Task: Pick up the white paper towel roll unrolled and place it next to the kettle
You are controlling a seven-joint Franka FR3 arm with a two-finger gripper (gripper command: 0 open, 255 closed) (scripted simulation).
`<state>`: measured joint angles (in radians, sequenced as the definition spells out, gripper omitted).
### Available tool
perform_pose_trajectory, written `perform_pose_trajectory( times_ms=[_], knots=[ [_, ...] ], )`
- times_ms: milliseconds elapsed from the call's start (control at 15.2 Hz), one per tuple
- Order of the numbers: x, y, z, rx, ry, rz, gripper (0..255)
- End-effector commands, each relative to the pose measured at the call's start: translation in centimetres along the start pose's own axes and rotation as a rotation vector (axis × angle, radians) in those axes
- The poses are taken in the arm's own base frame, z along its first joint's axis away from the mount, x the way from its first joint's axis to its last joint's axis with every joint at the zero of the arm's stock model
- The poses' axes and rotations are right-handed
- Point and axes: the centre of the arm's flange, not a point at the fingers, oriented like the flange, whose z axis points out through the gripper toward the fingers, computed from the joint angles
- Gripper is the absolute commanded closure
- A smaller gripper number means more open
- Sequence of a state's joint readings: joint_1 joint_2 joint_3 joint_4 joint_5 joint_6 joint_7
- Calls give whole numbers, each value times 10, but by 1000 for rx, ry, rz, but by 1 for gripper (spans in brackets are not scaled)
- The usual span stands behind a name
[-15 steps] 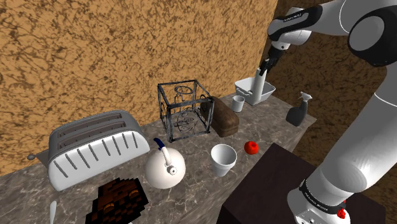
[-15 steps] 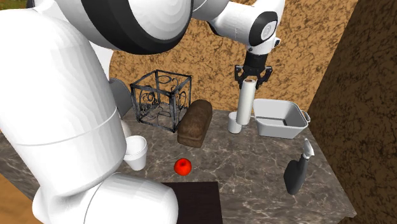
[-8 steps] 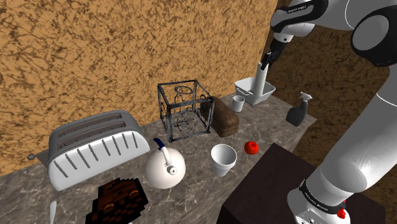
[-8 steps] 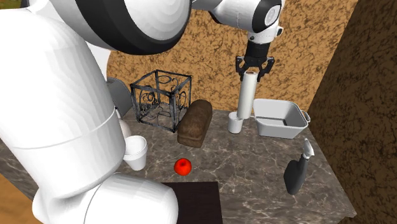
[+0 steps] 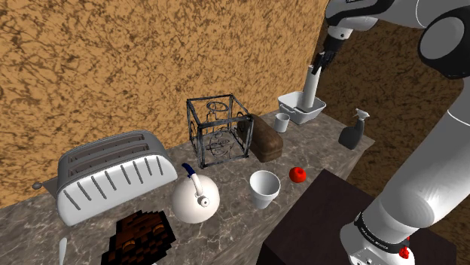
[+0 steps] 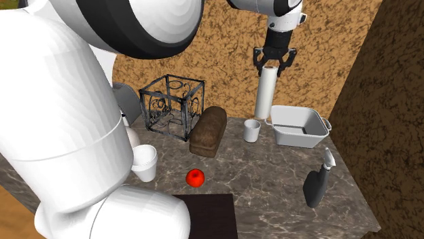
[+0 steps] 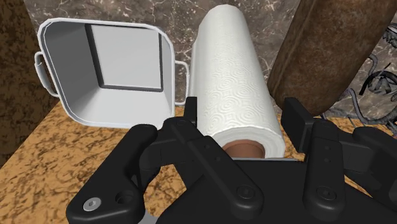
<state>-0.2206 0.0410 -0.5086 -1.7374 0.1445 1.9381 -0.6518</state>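
pincer (image 6: 274, 66) clasps upright paper towel roll (image 6: 266, 95) beside tray (image 6: 299, 140) rim.

Gripper (image 6: 272, 68) clamped on top end of upright paper towel roll (image 6: 266, 95), roll's lower end just behind small cup (image 6: 252, 130), beside grey tub (image 6: 299, 126), loaf (image 6: 208, 131) touching wire cube (image 6: 172, 105), red apple (image 6: 196, 178) and spray bottle (image 6: 317, 183) well apart on marble desk (image 6: 272, 170).
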Motion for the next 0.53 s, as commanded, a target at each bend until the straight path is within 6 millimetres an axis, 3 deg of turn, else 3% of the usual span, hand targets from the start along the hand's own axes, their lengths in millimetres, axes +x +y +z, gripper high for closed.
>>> perform_pose_trajectory(
  times_ms=[0,462],
  knots=[
    [3,0,-11,0,0,0,255],
    [11,0,-46,0,0,0,255]
  ],
)
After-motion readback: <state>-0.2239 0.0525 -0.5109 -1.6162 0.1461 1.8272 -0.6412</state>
